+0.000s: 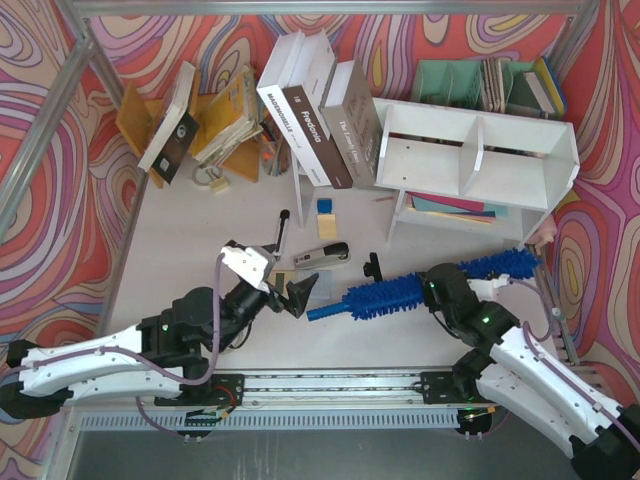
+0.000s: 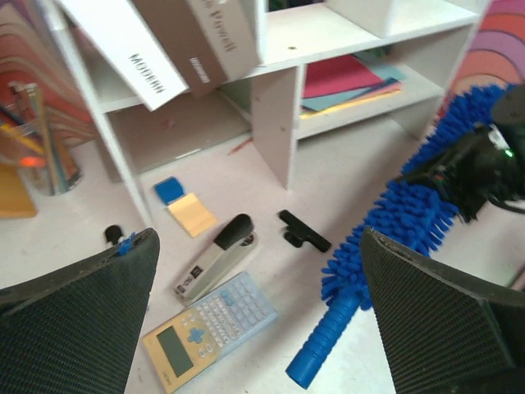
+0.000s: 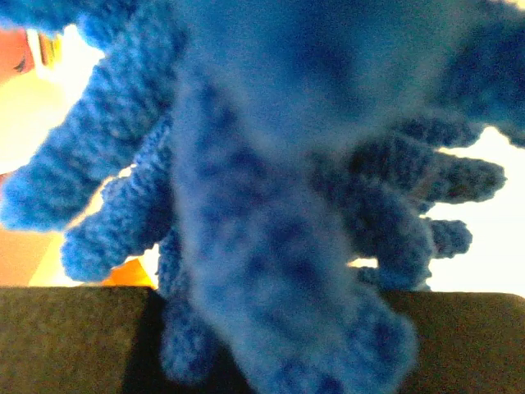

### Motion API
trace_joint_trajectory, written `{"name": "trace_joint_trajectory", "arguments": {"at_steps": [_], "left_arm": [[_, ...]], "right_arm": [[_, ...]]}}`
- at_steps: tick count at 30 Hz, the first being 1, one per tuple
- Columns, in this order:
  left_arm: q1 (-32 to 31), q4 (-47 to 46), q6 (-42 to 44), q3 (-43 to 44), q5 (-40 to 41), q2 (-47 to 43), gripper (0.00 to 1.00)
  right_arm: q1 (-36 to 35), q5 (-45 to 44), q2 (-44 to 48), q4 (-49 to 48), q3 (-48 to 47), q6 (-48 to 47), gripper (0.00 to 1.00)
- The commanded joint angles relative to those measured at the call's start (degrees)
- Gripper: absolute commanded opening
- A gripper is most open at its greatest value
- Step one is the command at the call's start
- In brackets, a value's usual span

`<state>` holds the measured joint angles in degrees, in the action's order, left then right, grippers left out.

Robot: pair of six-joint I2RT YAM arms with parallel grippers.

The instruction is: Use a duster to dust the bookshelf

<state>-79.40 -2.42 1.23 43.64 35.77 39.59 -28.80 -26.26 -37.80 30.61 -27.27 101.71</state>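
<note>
One point midway along the duster (image 1: 385, 297) was clamped in the right gripper (image 1: 447, 290), in front of the bookshelf (image 1: 480, 150), while the left gripper (image 1: 305, 292) gaped wide beside the handle (image 1: 325, 311), so put-down seemed in hand, and next the duster needed laying on the table and letting go.

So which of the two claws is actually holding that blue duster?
The right claw, clamped around the fluffy middle of the duster. The left claw is wide open and empty, just short of the handle end.
</note>
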Motion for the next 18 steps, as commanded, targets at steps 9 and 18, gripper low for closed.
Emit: {"name": "trace_joint_trajectory", "arguments": {"at_steps": [9, 18], "left_arm": [[0.5, -17.0, 5.5, -6.7, 29.4, -0.3, 0.98], [5.8, -15.7, 1.6, -8.4, 31.2, -2.3, 0.98]], "right_arm": [[0.3, 3.7, -8.1, -16.0, 8.0, 8.8, 0.23], [0.9, 5.3, -12.8, -18.5, 9.5, 9.5, 0.32]]}}
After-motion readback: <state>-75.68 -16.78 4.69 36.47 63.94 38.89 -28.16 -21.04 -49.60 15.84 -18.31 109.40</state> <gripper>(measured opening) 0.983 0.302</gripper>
